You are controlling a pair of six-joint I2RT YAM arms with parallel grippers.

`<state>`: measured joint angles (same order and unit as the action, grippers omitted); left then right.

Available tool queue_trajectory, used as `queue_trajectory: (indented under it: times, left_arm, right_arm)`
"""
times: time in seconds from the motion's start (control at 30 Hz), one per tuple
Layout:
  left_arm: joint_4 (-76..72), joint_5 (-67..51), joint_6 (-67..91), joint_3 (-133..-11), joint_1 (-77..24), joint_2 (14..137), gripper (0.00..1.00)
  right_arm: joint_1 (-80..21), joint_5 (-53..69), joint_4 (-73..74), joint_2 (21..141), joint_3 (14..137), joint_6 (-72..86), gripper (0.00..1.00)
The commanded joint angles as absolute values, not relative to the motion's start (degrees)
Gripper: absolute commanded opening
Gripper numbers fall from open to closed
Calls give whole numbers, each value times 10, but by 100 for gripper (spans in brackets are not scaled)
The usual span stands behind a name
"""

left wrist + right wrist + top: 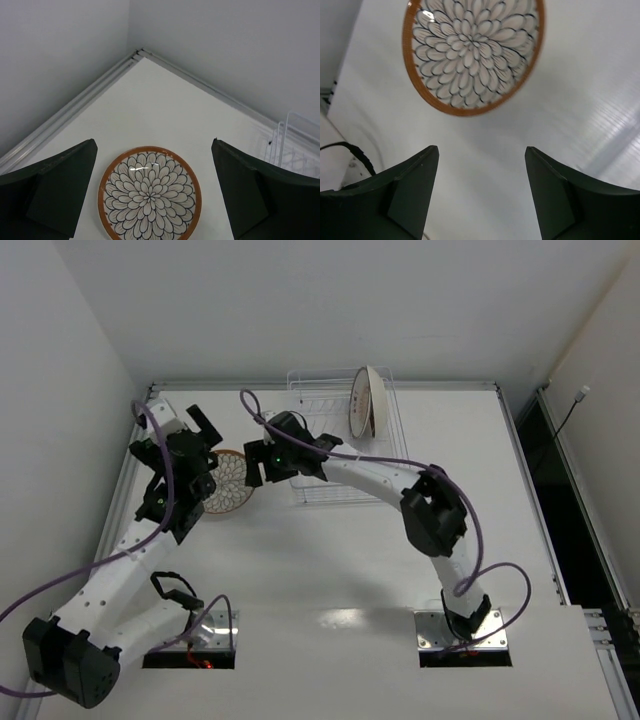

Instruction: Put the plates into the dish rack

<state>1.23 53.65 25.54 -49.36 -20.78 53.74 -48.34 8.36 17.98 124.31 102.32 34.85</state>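
lying face up on the desk (400,570), just left of the rack (330,478), is a plate (150,195) that is not yet loaded. at the rack's far right a racked plate (362,402) stands on edge; i cannot tell whether it is one or two. the left gripper (154,141) hangs over the flat plate on the side away from the rack, jaws wide and empty. the right gripper (480,148) sits between plate and rack, jaws apart with nothing in them, the plate just ahead of its fingers.

the plate looks stiff, glazed and probably slick, and likely to chip if knocked against the wire. flat on the desk it shows only a low rim, so the rim seems the place to hold: one finger under the edge, one on the patterned face, squeezing gently.
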Motion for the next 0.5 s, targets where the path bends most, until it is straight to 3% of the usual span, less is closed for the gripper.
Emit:
queue_trajectory:
  times: [0.0,0.27,0.47]
  left_arm:
    - [4,463,207,-514,-221,568,100]
    - [212,288,226,-635,-221,673,100]
    - [293,106,187,-683,-218,784,100]
  right_arm:
    - [-481,-14,207,1084,979,323,68]
    - [-481,-155,187,790,765,323,74]
    - [-481,-282,306,618,689,288,79]
